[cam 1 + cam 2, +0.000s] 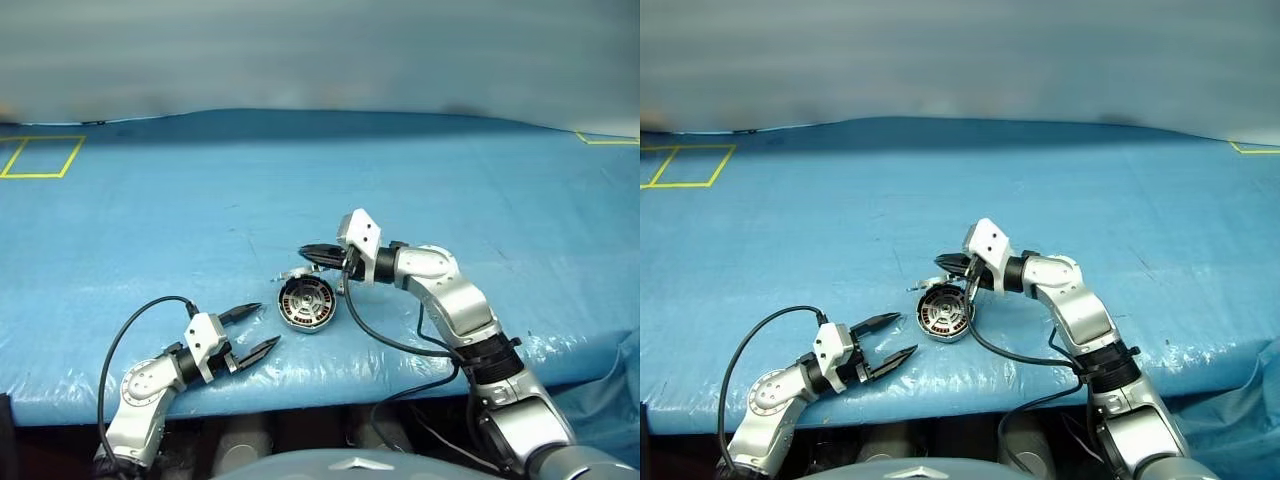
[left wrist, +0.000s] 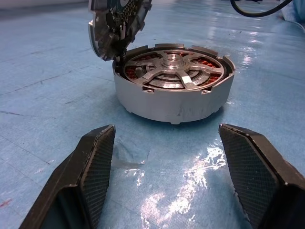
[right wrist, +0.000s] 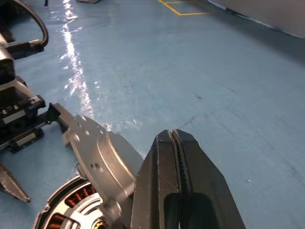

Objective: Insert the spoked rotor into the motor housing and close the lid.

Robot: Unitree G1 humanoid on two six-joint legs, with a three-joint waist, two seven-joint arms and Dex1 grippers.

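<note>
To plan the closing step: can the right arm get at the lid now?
Probably yes. The lid stands raised at the housing rim, the right gripper, jaws shut, is right beside it, and nothing lies between them.

- The lid [image 2: 116, 26] is cut off by the left wrist view's upper edge.
- The motor housing [image 3: 66, 210] runs off the right wrist view's edge.

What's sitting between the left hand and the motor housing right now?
Nothing: bare blue table cover separates the open left hand from the motor housing, as the left wrist view shows.
</note>
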